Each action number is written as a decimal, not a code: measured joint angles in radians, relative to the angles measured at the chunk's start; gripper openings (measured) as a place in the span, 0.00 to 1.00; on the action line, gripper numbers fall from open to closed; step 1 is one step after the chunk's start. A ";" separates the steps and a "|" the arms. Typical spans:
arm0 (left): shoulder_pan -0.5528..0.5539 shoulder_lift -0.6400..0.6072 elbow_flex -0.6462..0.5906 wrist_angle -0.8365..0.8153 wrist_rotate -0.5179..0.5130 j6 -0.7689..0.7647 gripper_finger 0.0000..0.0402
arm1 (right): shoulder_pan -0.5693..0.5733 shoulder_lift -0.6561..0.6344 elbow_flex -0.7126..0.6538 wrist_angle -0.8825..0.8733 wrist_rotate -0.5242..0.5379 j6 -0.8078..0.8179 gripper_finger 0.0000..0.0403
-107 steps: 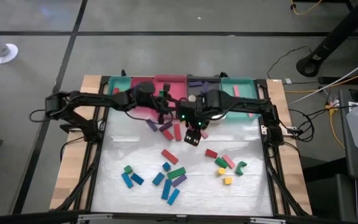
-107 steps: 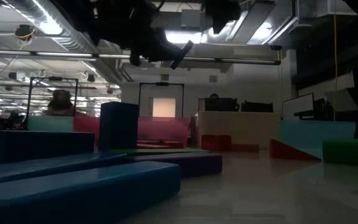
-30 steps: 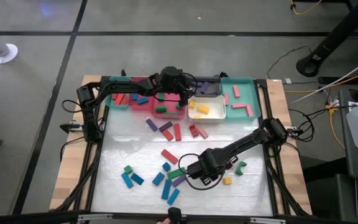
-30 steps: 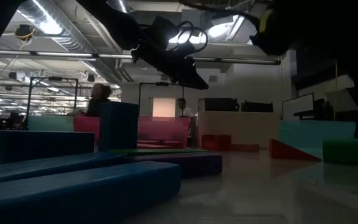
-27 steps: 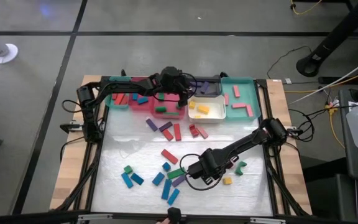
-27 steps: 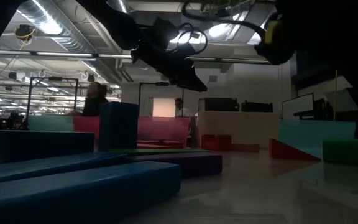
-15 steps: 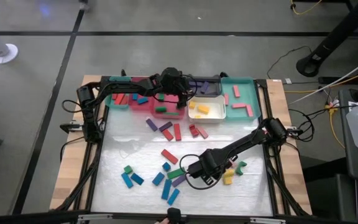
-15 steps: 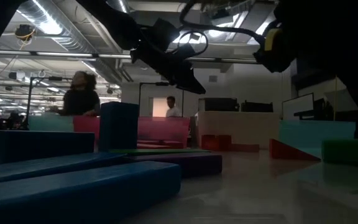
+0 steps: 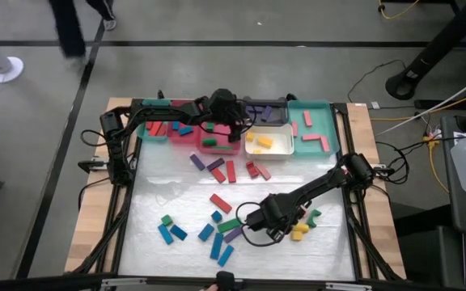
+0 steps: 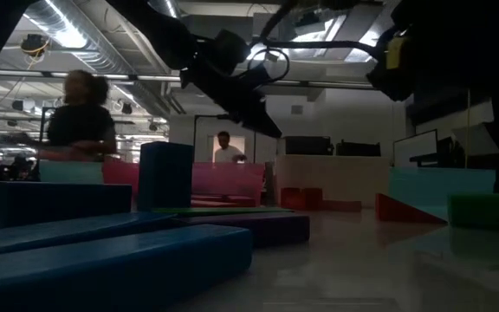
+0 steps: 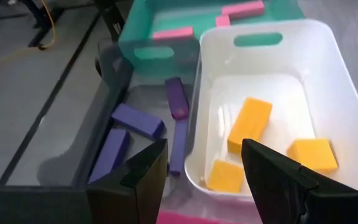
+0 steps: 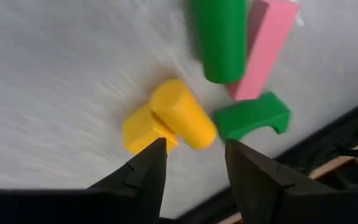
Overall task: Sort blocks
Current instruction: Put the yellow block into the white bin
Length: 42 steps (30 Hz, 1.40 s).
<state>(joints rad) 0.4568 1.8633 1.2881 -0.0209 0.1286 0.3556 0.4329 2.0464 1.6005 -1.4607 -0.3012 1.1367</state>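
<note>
Along the table's far edge, the teal tray (image 9: 154, 129) holds red and blue blocks, the pink tray (image 9: 213, 139) green ones; the left gripper (image 11: 202, 163) hovers open over the white tray (image 11: 331, 87) with 3 yellow blocks (image 11: 250, 123). The right gripper (image 12: 191, 155) has narrowed, empty, over 2 yellow blocks (image 12: 166, 121), which have shifted.

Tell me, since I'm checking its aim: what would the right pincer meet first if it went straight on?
Probably the two yellow blocks lying together on the white table, just ahead of the right pincer; the green arch block sits off to one side.
</note>
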 joint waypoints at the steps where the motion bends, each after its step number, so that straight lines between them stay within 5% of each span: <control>1: 0.000 0.000 0.000 -0.010 0.000 0.006 0.48 | 0.004 0.000 0.000 -0.014 0.006 -0.020 0.41; 5: 0.000 0.000 0.000 -0.032 0.001 0.014 0.48 | 0.017 0.000 -0.001 -0.028 0.075 -0.062 0.41; 28: 0.000 0.001 0.000 -0.075 0.002 0.018 0.48 | 0.071 -0.002 -0.247 0.302 0.011 -0.065 0.40; 35: 0.000 -0.020 -0.001 -0.093 0.002 0.025 0.48 | 0.049 -0.002 -0.234 0.294 -0.005 -0.070 0.32; 42: 0.000 -0.173 -0.001 -0.259 0.001 0.075 0.48 | -0.032 -0.007 -0.143 0.251 0.032 -0.151 0.32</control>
<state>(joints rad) 0.4568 1.6900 1.2873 -0.2796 0.1299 0.4301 0.4004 2.0399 1.4570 -1.2102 -0.2689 0.9854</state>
